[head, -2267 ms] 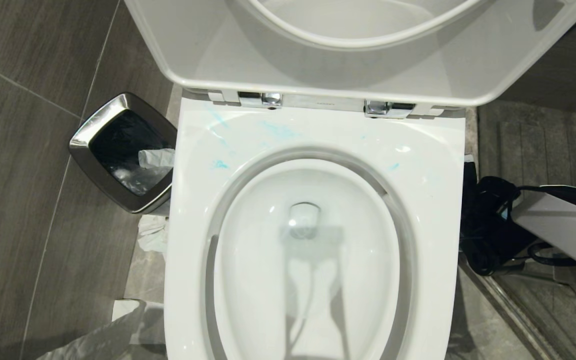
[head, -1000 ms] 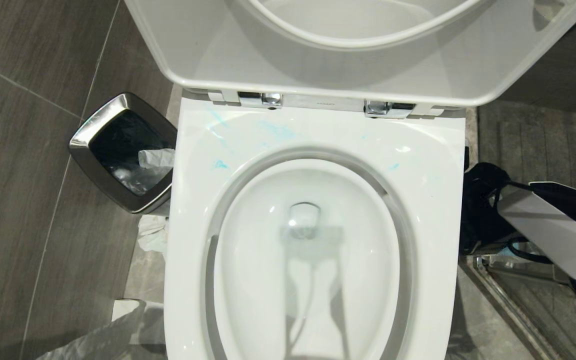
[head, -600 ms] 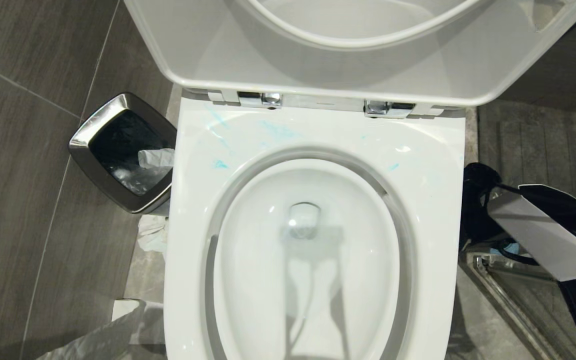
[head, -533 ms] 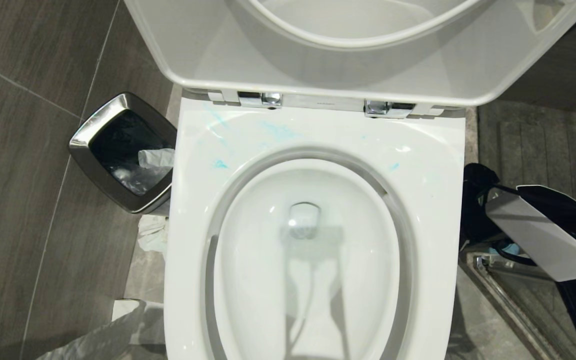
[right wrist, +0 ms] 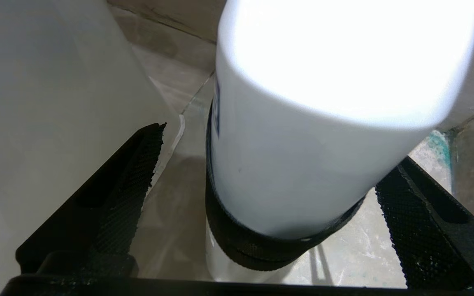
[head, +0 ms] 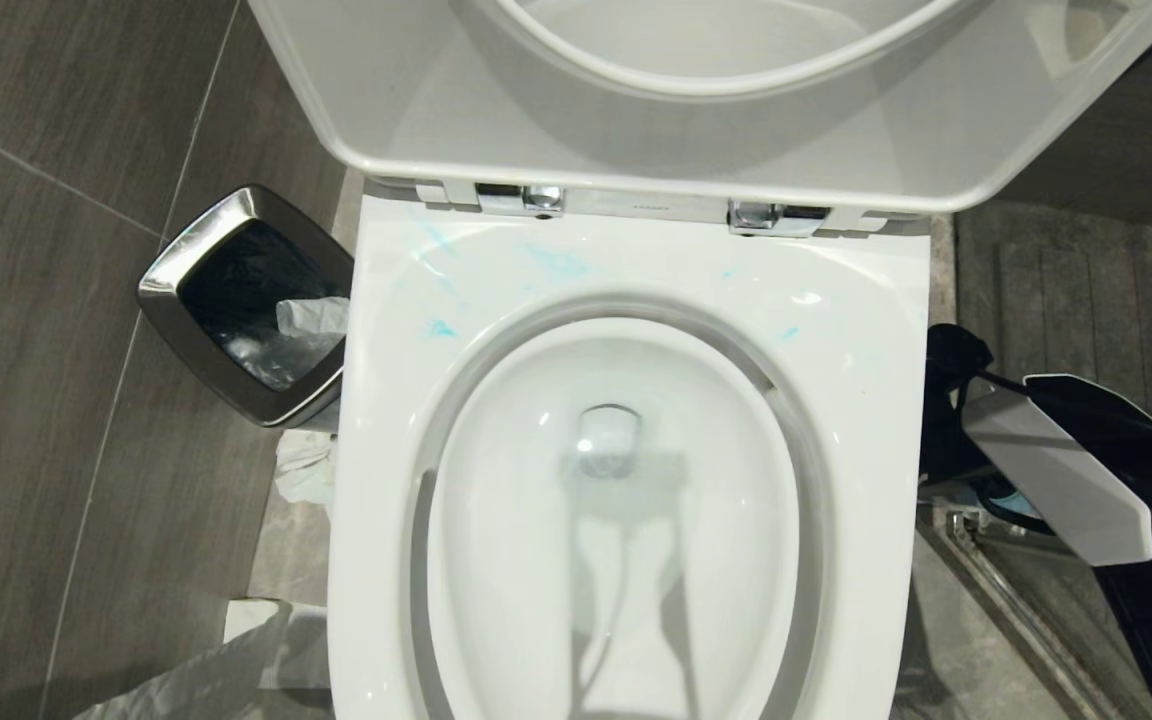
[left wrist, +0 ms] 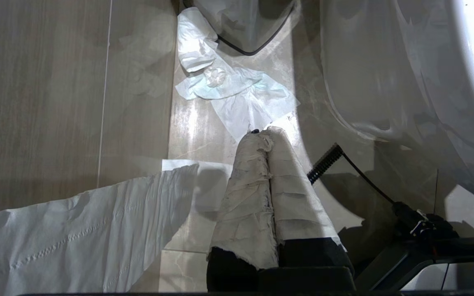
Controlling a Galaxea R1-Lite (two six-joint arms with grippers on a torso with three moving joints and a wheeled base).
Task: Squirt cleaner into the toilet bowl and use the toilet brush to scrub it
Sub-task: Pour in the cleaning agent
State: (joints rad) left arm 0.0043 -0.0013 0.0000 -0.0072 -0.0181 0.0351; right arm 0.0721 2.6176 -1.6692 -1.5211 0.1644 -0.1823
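The toilet bowl [head: 626, 270] fills the head view, seat and lid raised, with turquoise smears of cleaner [head: 556, 262] on its back rim. My right arm [head: 1056, 470] reaches down along the bowl's right side. In the right wrist view my right gripper [right wrist: 278, 148] is open, its black fingers [right wrist: 130, 176] standing either side of an upright white bottle [right wrist: 286, 172] with a black band. Neither finger presses on it. My left gripper [left wrist: 263, 133] is shut and empty, its fingers wrapped in white, low beside the bowl's base. The toilet brush is out of view.
A steel-rimmed black bin [head: 251, 300] stands left of the bowl with paper in it. Crumpled tissue [left wrist: 228, 90] and a long paper strip [left wrist: 76, 234] lie on the floor there. A turquoise stain [right wrist: 438, 144] marks the floor by the bottle. A metal door track [head: 1006, 590] runs on the right.
My right arm has swung higher and closer to the bowl's right side. The bowl, the bin and the left gripper have stayed as they were.
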